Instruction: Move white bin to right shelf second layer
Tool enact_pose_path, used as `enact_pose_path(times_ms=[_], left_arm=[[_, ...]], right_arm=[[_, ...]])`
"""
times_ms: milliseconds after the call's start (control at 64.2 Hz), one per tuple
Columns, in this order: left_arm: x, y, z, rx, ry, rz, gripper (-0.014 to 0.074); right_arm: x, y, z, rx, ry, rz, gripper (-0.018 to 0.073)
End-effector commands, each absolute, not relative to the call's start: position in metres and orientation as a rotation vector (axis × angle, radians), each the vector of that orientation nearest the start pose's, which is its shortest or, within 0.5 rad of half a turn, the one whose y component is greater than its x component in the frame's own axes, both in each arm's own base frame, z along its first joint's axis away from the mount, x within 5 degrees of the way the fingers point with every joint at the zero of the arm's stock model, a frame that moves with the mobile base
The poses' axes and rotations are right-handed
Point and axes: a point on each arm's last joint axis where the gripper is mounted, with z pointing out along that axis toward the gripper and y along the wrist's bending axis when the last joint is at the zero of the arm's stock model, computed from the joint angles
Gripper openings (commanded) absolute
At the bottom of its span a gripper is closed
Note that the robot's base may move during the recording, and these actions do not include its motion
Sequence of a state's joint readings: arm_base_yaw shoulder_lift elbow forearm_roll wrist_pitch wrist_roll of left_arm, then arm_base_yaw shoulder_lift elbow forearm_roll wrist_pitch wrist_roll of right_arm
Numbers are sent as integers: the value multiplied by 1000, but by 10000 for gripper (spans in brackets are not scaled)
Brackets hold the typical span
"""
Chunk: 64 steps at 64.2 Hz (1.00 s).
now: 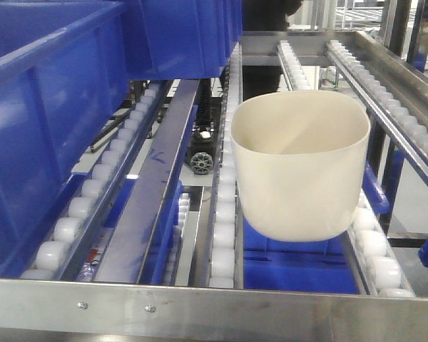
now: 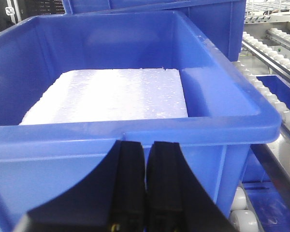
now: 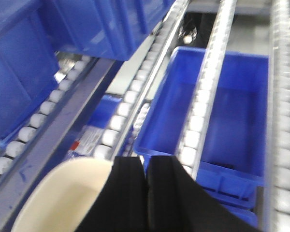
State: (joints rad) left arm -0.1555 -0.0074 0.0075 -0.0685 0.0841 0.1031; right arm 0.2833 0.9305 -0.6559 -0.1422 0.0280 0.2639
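Observation:
The cream white bin [image 1: 299, 178] stands upright and empty in the right lane of the shelf layer, between two rails of white rollers [image 1: 225, 214]. No gripper shows in the front view. In the right wrist view the white bin [image 3: 63, 198] lies at the lower left, below and partly behind my right gripper [image 3: 146, 162]. Its black fingers are shut, with nothing seen between them. The roller rails [image 3: 198, 121] run away ahead of it. My left gripper [image 2: 146, 145] is shut and empty, close to the near wall of a blue crate [image 2: 135, 126].
Large blue crates [image 1: 57, 107] fill the left lane. The one by my left gripper holds a white foam slab [image 2: 111, 94]. Another blue crate [image 3: 232, 111] sits on the level below the rails. A steel front bar [image 1: 214, 306] crosses the near edge.

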Motion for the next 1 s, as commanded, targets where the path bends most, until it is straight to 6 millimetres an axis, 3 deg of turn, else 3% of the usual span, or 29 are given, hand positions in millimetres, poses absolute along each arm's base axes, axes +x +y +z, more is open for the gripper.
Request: enact_pose_path(times_ms=[0,358,981], left_arm=[[56,-9,199,139,1501,-107,85],[56,-9,199,139,1501,-107,85],[56,-9,199,139,1501,-107,85]], right_arm=[[179,48,342,-123,1627,298,56],[123,22,304,-47,1555,234,56],[120,21,301,-47,1555,233,56]])
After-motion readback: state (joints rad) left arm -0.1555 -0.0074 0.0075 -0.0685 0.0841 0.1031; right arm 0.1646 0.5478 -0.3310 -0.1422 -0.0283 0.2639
